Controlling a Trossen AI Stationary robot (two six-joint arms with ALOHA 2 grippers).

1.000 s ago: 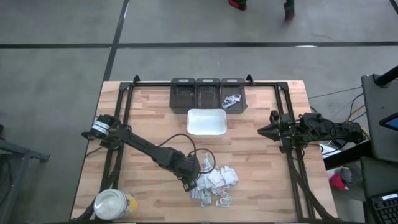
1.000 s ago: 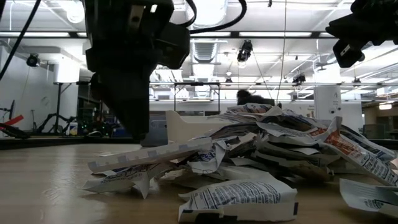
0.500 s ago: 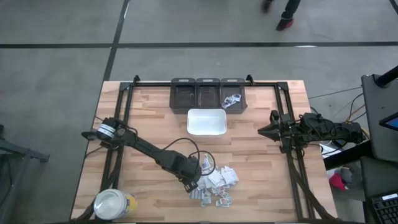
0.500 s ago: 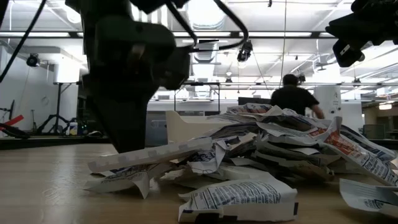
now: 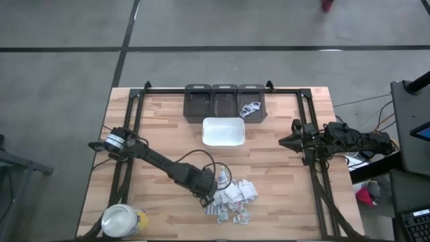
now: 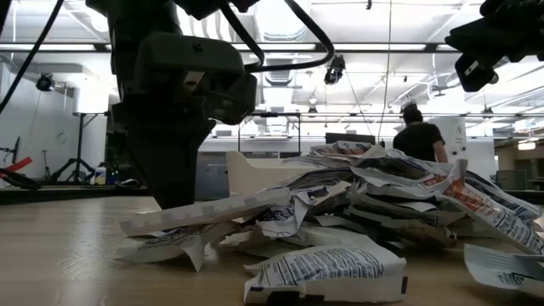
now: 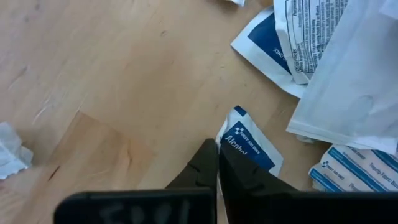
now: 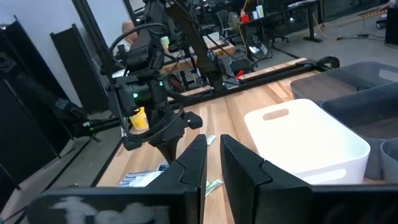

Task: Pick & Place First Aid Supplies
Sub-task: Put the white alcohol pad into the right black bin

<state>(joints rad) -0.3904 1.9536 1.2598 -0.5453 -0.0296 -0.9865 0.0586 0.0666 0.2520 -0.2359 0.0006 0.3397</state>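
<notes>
Left wrist view: left pincer [image 7: 217, 163] closed against blue-white packet [image 7: 249, 142], flat.

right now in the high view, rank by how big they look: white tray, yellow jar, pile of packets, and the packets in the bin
1. Pile of packets, the widest spread, though close to the tray.
2. White tray.
3. Yellow jar.
4. Packets in the bin, clearly the smallest.

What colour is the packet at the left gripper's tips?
Blue and white packet, clearest in the left wrist view.

left pincer [image 5: 209, 199] at packet pile [image 5: 234, 198], white tray [image 5: 223, 132] beyond
</notes>
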